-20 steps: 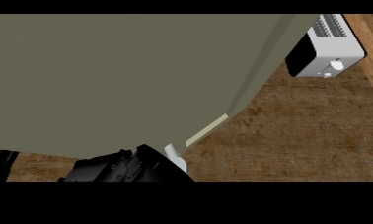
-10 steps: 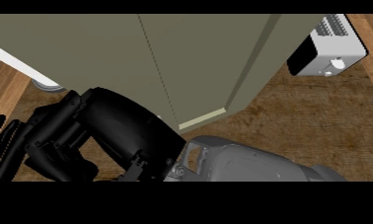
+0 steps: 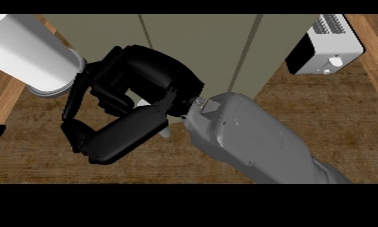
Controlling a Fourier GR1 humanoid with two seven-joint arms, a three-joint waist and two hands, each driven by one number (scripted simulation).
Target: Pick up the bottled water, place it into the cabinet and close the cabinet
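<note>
Right hand (image 3: 129,106): fingers curled, nothing visibly held, directly before the olive cabinet (image 3: 199,46); bottled water not visible; left hand unseen.

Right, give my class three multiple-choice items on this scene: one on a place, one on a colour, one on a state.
1. Where is the white appliance? A upper right; B lower left; C centre.
2. What colour is the right hand? A red; B black; C white.
3. The right hand and the white appliance are: A touching; B apart; C stacked.

Answers: A, it sits at the view's upper right, beside the cabinet. B, it is black on a grey forearm. B, the cabinet and the counter lie between them.
</note>
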